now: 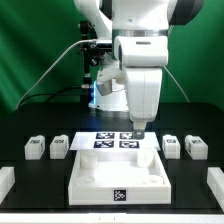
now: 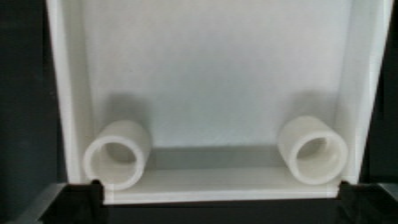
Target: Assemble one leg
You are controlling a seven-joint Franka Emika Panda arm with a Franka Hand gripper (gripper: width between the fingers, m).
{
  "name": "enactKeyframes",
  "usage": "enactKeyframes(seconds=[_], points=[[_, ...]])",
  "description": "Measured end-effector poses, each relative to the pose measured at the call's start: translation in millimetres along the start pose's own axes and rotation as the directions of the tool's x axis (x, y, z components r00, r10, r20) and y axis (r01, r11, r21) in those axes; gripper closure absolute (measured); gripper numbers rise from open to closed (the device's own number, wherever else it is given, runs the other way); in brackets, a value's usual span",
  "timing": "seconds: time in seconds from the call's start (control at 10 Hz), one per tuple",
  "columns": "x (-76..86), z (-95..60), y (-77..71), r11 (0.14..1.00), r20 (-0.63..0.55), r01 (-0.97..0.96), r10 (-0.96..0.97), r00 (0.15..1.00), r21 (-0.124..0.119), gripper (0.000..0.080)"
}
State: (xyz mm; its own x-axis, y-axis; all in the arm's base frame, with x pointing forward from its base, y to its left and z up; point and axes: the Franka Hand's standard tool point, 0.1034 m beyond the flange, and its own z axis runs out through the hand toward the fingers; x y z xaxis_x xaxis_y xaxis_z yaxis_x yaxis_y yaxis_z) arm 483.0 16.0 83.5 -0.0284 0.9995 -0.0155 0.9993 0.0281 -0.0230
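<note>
Four small white legs with tags lie on the black table in the exterior view. Two are at its left (image 1: 36, 148) (image 1: 60, 146) and two at its right (image 1: 171, 146) (image 1: 196, 147). My gripper (image 1: 140, 128) hangs above the white tray (image 1: 113, 140), between the two pairs and touching no leg. In the wrist view the gripper (image 2: 222, 200) is open and empty, with its dark fingertips (image 2: 82, 193) wide apart. No leg shows in the wrist view.
The large white tray-like piece (image 1: 115, 178) with a raised rim lies in front of the marker board. The wrist view looks into its rim (image 2: 68, 90) and shows two round sockets (image 2: 119, 155) (image 2: 317, 150). White blocks sit at the front corners (image 1: 6, 180) (image 1: 214, 182).
</note>
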Motion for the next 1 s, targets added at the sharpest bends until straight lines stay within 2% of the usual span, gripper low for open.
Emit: enactKeyframes(seconds=[0.1, 0.2, 0.3, 0.4, 0.6, 0.7, 0.8, 1.0], points=[[-7.1, 20.3, -26.0, 0.999, -0.003, 0.032, -0.032, 0.999, -0.006, 0.0150], [-20.6, 46.4, -53.6, 0.999, -0.010, 0.030, -0.030, 0.999, 0.020, 0.0150], [-31.2, 63.5, -63.6, 0.999, -0.016, 0.010, -0.009, 1.000, 0.051, 0.0150], [-35.7, 72.7, -64.1, 0.999, -0.021, -0.004, 0.005, 1.000, 0.051, 0.0150], [-38.0, 74.8, -58.5, 0.998, -0.021, -0.033, 0.034, 0.999, 0.048, 0.0150], [-38.2, 75.6, -60.0, 0.998, -0.021, -0.034, 0.035, 0.999, 0.051, 0.0277], [-38.2, 75.8, -60.3, 0.998, -0.021, -0.034, 0.035, 0.999, 0.052, 0.0277], [-38.2, 75.9, -60.4, 0.998, -0.021, -0.034, 0.035, 0.999, 0.052, 0.0552]])
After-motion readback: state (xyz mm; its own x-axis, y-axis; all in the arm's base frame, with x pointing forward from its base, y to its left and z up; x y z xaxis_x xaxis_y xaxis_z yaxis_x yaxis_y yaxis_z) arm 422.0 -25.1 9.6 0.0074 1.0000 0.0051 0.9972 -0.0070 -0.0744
